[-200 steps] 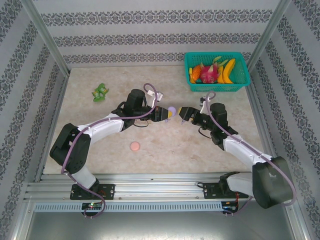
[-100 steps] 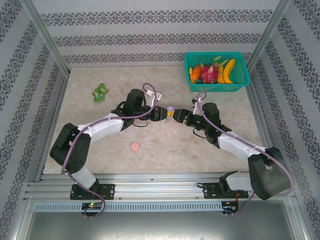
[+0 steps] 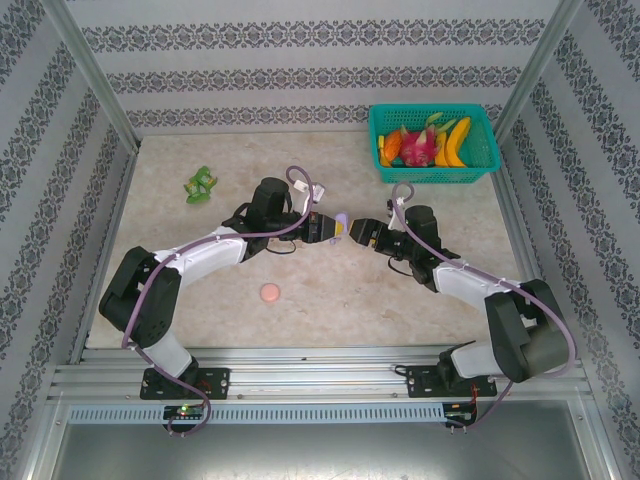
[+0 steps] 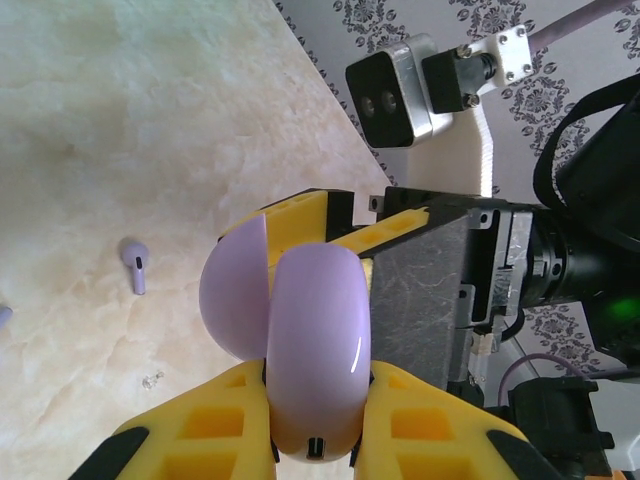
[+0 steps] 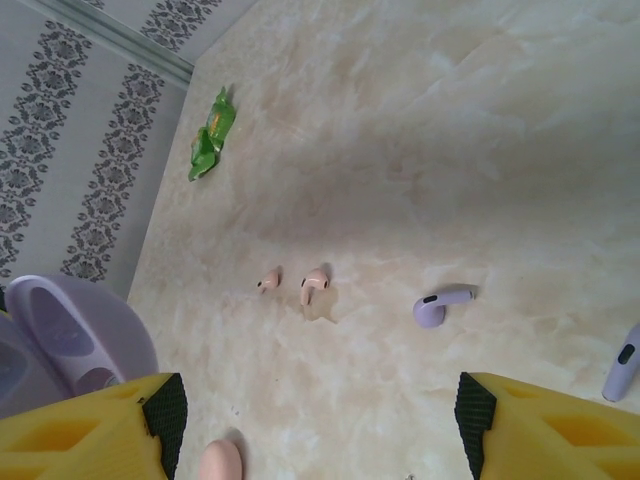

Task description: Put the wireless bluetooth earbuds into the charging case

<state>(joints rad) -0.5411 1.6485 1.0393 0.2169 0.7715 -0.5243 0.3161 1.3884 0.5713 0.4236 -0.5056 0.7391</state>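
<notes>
left jaws clamp lilac case (image 4: 310,350) (open)

In the right wrist view, edges cut off a lilac earbud (image 5: 622,368) and a pink object (image 5: 220,462).

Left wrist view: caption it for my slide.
Left gripper grips an open lilac charging case above the table, where a lilac earbud lies loose.

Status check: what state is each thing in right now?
Lilac case: lid open, clamped off the table.
Left gripper: shut on the case.
Right gripper: open, empty.
Lilac earbuds: two, loose on table.
Pink-beige earbuds: two, loose on table.
Pink case: on table, apparently shut.
</notes>
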